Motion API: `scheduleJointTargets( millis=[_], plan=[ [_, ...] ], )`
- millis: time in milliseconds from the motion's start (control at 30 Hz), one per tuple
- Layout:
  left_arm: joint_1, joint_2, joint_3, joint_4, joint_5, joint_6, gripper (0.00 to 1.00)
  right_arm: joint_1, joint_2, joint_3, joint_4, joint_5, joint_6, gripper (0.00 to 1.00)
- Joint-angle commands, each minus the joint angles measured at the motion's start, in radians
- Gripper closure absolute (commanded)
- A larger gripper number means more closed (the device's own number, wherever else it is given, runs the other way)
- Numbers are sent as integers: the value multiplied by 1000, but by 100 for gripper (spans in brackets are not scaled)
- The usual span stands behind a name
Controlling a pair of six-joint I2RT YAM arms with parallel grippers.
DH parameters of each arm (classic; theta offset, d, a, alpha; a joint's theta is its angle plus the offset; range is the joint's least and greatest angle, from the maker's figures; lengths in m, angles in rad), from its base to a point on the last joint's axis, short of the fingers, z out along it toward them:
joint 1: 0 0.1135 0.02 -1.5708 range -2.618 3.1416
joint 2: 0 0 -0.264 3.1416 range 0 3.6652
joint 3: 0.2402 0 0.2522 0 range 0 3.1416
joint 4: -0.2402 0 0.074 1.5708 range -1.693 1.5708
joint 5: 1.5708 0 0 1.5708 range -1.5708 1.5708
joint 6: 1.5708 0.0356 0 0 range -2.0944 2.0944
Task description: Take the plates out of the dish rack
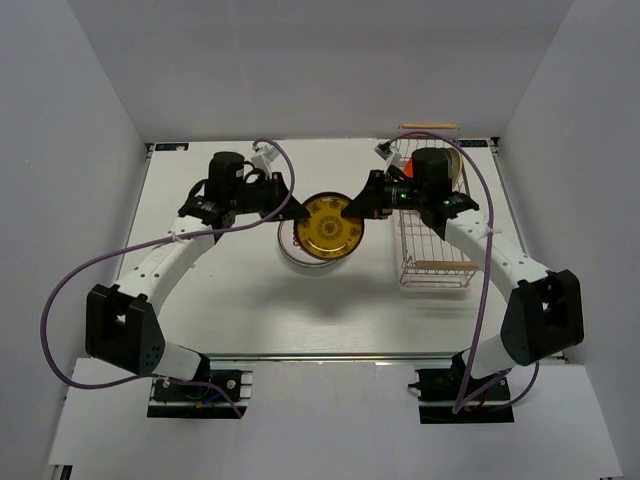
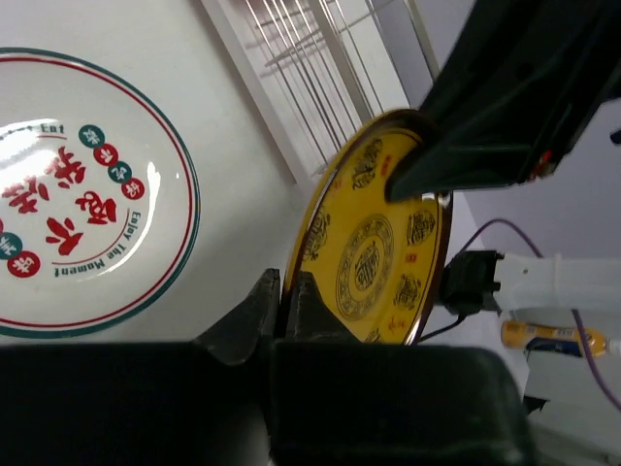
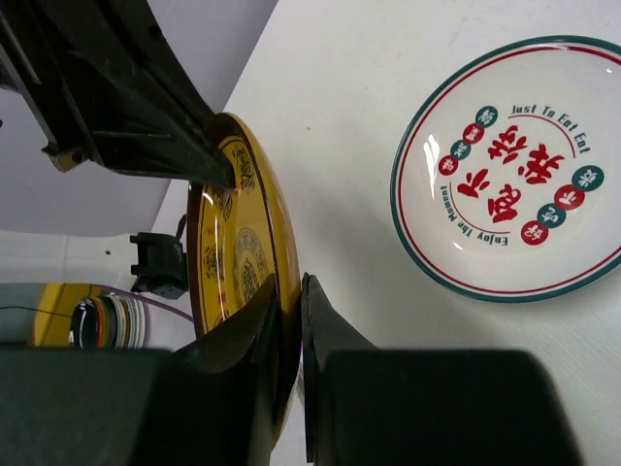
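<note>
Above the white plate (image 2: pixel 87 194), mid-handover of the yellow plate (image 1: pixel 330 228), pinched at opposite rims by left gripper (image 2: pixel 286 296) and right gripper (image 3: pixel 291 301), next likely calling for right's release.

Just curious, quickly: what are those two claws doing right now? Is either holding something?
Left gripper: closed on the rim of the yellow patterned plate.
Right gripper: closed on the opposite rim of the same plate.
</note>
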Motion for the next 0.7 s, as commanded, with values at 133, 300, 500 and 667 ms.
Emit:
scheduleJointTargets(
  millis=[133, 300, 500, 667],
  plan=[
    [12, -77, -34, -8, -86, -7, 100, 8, -17, 57, -23, 62, -18, 67],
    [34, -146, -65, -45, -327, -78, 100, -1, -37, 77, -143, 277, -44, 11],
    [64, -180, -83, -201, -909, -211, 100, -4, -105, 74, -273, 612, -51, 11],
    [164, -126, -114, -237, -1055, -290, 100, -16, -190, 4, -266, 847, -41, 11]
  ],
)
